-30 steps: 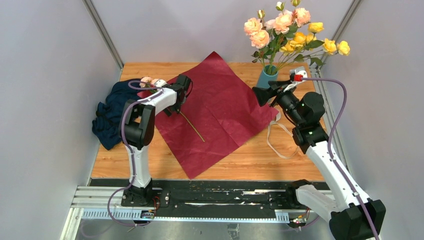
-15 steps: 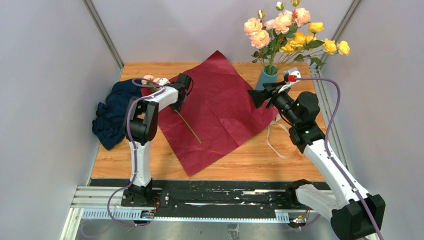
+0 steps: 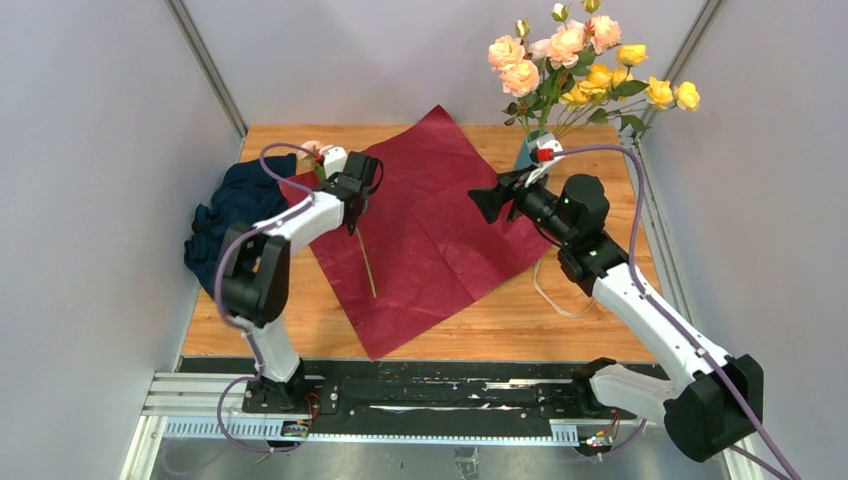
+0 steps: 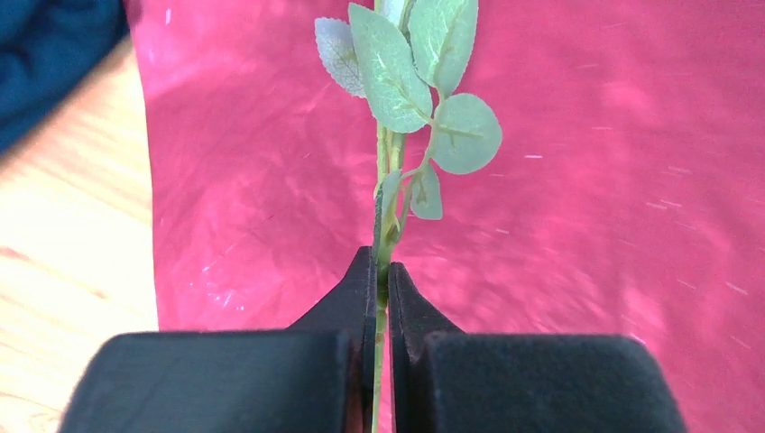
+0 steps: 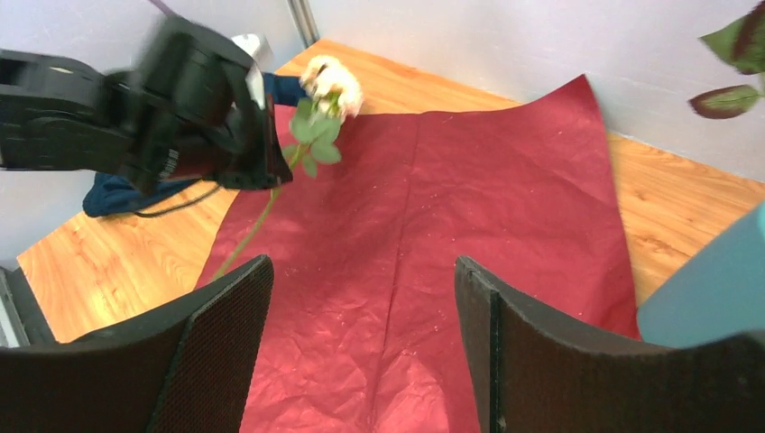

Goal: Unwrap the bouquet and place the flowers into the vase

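Observation:
The bouquet lies unwrapped, its maroon wrapping paper point(image 3: 430, 220) spread flat on the table. My left gripper point(image 3: 353, 207) is shut on the green stem point(image 4: 383, 180) of one pale rose. Its bloom point(image 5: 331, 79) points toward the back left, and the stem's tail point(image 3: 366, 265) hangs over the paper. Several pink and yellow flowers point(image 3: 575, 60) stand in the teal vase point(image 3: 524, 155) at the back right, which is mostly hidden behind my right arm. My right gripper point(image 3: 490, 203) hovers open above the paper's middle point(image 5: 406, 271), empty, with the vase's side point(image 5: 713, 289) at its right.
A dark navy cloth point(image 3: 225, 225) is bunched at the table's left edge. The beige ribbon point(image 3: 555, 290) lies loose on the wood beside the paper's right corner. Grey walls and metal posts close in the table on three sides.
My left gripper closed on the rose stem and raised it, swinging the stem's tail toward the front. The right arm moved left, away from the vase and out over the paper.

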You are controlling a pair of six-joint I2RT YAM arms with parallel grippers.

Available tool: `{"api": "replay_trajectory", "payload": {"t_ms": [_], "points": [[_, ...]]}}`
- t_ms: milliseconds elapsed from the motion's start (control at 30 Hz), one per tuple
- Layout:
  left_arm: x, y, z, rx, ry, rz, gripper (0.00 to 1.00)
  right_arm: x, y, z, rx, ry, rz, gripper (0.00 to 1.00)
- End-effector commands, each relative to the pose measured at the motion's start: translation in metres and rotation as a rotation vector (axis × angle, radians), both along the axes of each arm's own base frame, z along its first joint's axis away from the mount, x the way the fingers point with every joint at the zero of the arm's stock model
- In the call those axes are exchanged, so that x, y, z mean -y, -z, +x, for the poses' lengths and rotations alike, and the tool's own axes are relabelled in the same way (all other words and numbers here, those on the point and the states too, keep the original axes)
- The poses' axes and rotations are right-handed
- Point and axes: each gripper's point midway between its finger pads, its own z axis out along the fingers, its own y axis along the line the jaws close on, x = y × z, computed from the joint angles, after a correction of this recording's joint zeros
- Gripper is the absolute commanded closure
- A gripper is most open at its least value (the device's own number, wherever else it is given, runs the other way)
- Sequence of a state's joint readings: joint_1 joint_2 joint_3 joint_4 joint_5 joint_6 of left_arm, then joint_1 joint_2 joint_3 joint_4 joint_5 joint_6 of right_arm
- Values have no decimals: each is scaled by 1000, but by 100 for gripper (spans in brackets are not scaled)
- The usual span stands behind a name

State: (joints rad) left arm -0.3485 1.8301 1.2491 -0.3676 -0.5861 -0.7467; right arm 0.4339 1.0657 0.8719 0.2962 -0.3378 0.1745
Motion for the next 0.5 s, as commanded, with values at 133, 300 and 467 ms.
{"api": "replay_trajectory", "payload": {"t_ms": [133,300,467], "points": [[71,-151,-12,485,500,-63,100,-41,-7,-1,-10,-128,24,22],[105,-205,-53,765,814,-115,100,-59,-12,2,-50,-184,123,17],[126,-240,-89,859,989,-209,100,-81,-26,0,-51,-267,193,16]]}}
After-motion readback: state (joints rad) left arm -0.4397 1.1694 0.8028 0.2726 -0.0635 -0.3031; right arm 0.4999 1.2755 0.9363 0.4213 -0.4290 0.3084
